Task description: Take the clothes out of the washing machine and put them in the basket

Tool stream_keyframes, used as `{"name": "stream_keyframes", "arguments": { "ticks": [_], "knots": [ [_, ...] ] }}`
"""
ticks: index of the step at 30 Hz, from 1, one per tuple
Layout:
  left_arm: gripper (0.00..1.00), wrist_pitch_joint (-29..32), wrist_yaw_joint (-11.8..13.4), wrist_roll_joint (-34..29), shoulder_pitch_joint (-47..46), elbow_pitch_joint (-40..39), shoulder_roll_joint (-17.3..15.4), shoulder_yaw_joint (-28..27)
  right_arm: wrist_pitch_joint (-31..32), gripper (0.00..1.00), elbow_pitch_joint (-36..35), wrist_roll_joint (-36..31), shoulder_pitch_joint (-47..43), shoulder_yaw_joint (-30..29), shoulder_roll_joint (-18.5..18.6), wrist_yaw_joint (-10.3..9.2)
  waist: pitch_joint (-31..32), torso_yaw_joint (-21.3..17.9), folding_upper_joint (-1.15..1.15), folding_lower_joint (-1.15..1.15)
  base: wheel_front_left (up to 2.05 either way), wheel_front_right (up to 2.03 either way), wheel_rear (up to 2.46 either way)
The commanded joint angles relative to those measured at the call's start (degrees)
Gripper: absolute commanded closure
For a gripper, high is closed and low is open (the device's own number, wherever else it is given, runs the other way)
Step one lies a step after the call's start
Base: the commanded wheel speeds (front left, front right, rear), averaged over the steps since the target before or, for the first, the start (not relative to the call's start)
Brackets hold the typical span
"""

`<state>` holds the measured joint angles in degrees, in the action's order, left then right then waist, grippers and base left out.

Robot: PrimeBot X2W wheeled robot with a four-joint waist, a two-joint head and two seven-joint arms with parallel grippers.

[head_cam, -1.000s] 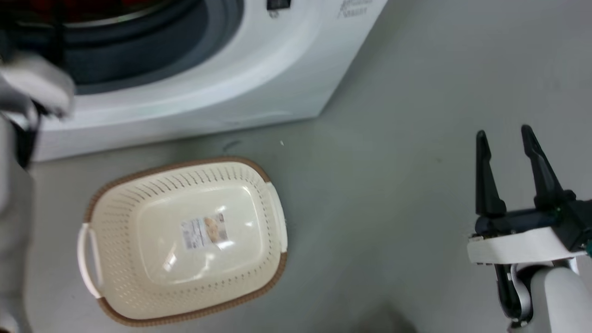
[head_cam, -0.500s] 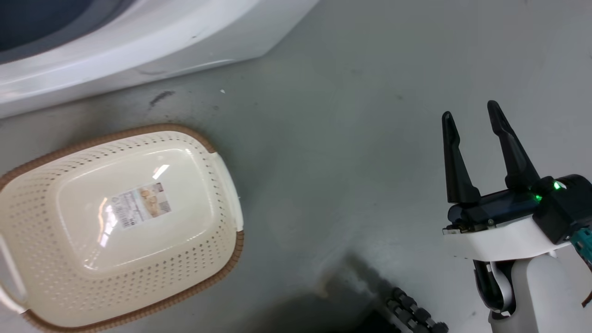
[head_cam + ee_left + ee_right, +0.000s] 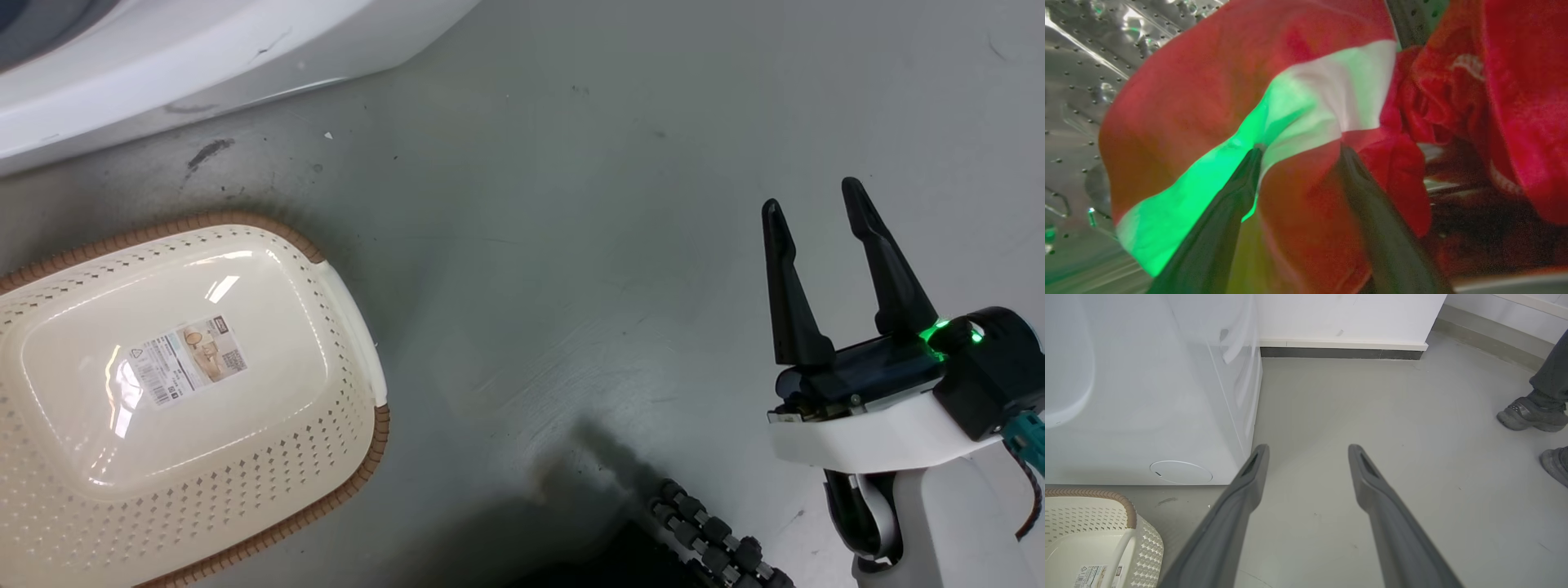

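The right gripper (image 3: 812,200) in the head view stands over the bare grey floor (image 3: 571,245), at the right side of the picture. Its two dark fingers point up and away from the robot, and they are apart with nothing between them. The pale forearm comes up from the lower right corner, so I judge that this arm is only waiting. The basket (image 3: 380,425) sits on the floor at the lower left and has nothing in it except its label. The white front of the washing machine (image 3: 163,65) is just behind it.

In the left wrist view, the left gripper (image 3: 1301,150) is deep inside the steel drum (image 3: 1077,81). Its fingers (image 3: 1220,228) are spread, and a fold of the clothes (image 3: 1188,90), red with a white band, bulges between them and over their tips. The jaws have not closed on the cloth. More red cloth is heaped at the right. Green light from the gripper colours the white band.

In the right wrist view, the right gripper (image 3: 1308,447) points low along the floor, past the corner of the washing machine (image 3: 1147,396). Its fingers are wide apart and hold nothing. One end of the basket (image 3: 1094,494) shows at the lower left. A person's shoes (image 3: 1531,416) stand at the far right, well apart from the robot.

In my judgement the task is near its start. Both garments lie in the drum, no garment is in the basket, and the first grasp is not yet made.
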<state>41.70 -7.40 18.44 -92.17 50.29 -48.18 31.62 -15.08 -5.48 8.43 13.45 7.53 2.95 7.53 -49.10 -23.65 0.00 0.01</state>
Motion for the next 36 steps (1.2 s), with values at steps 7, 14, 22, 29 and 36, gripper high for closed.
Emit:
{"name": "stream_keyframes", "arguments": {
  "ticks": [7, 14, 22, 29, 36],
  "knots": [
    [1.0, -2.33, 0.01, 3.76, -0.52, 0.94, 0.59, 3.63, -0.14, 0.0, -2.06, -1.02, -0.82, 0.07, -0.12, -0.08, -0.83, 1.54, 0.0, -0.01, 0.0, 0.0, 0.0],
    [1.0, -8.79, 0.01, 4.25, -0.42, 3.47, 3.22, 5.07, -0.14, 0.0, -1.96, -2.56, -0.25, -1.13, -0.12, -0.08, 1.15, 3.78, 0.0, -0.01, 0.0, 0.0, 0.0],
    [1.0, -22.54, 0.02, 4.95, 2.33, 5.71, 7.18, 6.73, -0.15, 0.0, -0.66, -4.58, 0.24, -3.09, -0.11, -0.08, 6.82, 7.38, 0.0, -0.01, 0.0, 0.0, 0.0],
    [1.0, -38.59, 0.01, 6.95, 10.86, 8.38, 11.2, 7.93, -0.14, 0.0, 0.49, -5.91, -1.74, -5.17, -0.1, -0.08, 16.2, 11.05, 0.0, -0.01, 0.0, 0.0, 0.0],
    [1.0, -51.89, 0.37, 8.14, 21.57, 10.79, 15.88, 9.22, -0.14, 0.0, 2.08, -8.41, -3.61, -6.41, -0.11, -0.08, 25.8, 14.38, 0.0, -0.01, 0.0, 0.0, 0.0]
  ]
}}
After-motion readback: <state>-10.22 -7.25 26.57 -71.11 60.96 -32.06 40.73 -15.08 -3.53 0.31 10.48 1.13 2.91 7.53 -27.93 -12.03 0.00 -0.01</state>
